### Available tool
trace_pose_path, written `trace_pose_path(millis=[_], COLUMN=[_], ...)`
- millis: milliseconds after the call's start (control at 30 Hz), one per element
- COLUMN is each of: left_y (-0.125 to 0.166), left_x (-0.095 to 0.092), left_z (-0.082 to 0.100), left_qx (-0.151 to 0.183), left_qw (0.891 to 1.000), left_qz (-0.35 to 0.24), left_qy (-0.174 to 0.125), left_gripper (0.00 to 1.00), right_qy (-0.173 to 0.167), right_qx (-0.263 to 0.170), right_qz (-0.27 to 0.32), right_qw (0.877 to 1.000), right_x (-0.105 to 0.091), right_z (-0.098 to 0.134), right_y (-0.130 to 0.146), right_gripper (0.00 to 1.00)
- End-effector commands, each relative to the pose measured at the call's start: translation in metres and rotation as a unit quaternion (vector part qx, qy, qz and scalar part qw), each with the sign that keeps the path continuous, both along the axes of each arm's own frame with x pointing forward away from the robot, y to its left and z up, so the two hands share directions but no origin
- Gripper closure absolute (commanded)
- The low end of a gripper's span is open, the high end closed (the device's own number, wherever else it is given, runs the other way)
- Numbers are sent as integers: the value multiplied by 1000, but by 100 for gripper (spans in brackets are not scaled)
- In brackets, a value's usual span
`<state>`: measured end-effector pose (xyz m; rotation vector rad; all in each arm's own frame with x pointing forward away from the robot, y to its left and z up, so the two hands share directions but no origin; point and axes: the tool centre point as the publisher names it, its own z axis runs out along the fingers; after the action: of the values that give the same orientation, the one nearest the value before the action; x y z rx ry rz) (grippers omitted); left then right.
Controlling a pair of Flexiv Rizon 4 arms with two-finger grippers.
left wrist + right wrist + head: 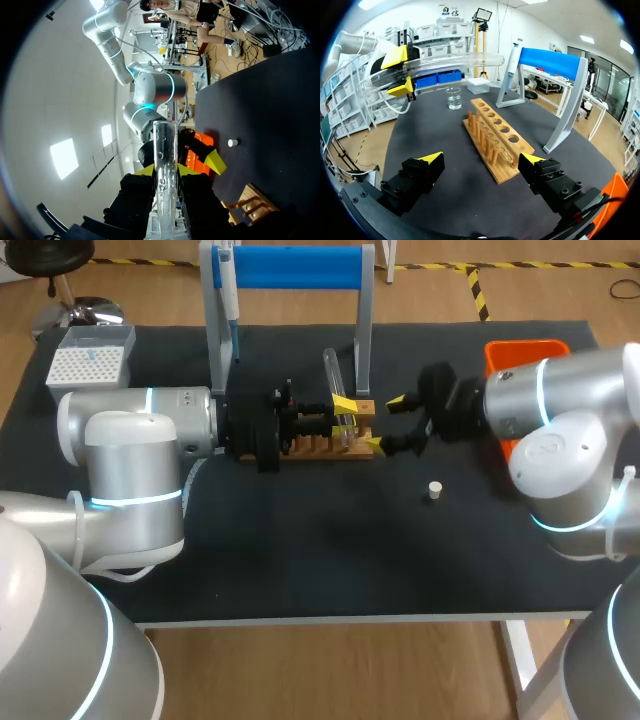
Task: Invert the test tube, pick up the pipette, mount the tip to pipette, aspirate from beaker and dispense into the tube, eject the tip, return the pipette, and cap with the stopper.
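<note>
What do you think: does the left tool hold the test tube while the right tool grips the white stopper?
Not quite: the left tool holds the test tube, but the right tool is open and empty, as the right wrist view shows; the stopper sits on the table.

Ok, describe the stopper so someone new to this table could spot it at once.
Start at the wooden rack in the middle of the black table. From the right hand beside the rack, come toward the table's front edge: the stopper stands alone on the bare tabletop. It is the only small white plug, touching nothing.
</note>
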<state>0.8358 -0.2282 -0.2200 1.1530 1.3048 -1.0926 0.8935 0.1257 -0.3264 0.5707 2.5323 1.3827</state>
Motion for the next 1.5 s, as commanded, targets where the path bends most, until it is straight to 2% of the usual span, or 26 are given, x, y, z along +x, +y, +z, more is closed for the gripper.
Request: trace_pose_path(millis=[33,333,433,533,567,600,667,700,733,767,800,833,867,900,967,1467,1500], left_y=[-1,-1,6,13,16,19,24,28,30,30,31,31,32,33,33,33,36], left_x=[0,0,3,11,15,19,27,31,33,35,37,39,41,44,48,48,54], left_z=[0,0,3,10,12,15,18,20,23,24,28,31,33,34,37,37,36], left_qx=[1,1,-4,-8,-12,-8,-5,-16,-16,1,1,-2,12,-1,10,10,-19], left_qw=[1000,1000,1000,997,994,993,982,979,970,964,960,952,940,930,908,908,889], left_qz=[0,0,-5,4,0,13,10,16,-1,-7,-7,-11,-6,-5,10,10,-12], left_qy=[0,0,28,75,111,117,187,202,242,266,279,305,342,367,419,419,458], left_gripper=[100,100,100,100,100,100,100,100,100,100,100,100,100,100,100,100,100], right_qy=[-4,-4,-4,-4,-4,-4,-4,-4,-4,-4,-4,-4,-4,-4,-4,-4,-4], right_qx=[7,7,7,7,7,7,7,7,7,7,7,7,7,7,7,7,7], right_qz=[-1,-1,-1,-1,-1,-1,-1,-1,-1,-1,-1,-1,-1,-1,-1,-1,-1], right_qw=[1000,1000,1000,1000,1000,1000,1000,1000,1000,1000,1000,1000,1000,1000,1000,1000,1000], right_x=[-4,-4,-4,-4,-4,-4,-4,-4,-4,-4,-4,-4,-4,-4,-4,-4,-4], right_z=[-1,-1,-1,-1,-1,-1,-1,-1,-1,-1,-1,-1,-1,-1,-1,-1,-1], right_y=[-2,-2,-2,-2,-2,-2,-2,-2,-2,-2,-2,-2,-2,-2,-2,-2,-2], right_gripper=[0,0,0,0,0,0,0,0,0,0,0,0,0,0,0,0,0])
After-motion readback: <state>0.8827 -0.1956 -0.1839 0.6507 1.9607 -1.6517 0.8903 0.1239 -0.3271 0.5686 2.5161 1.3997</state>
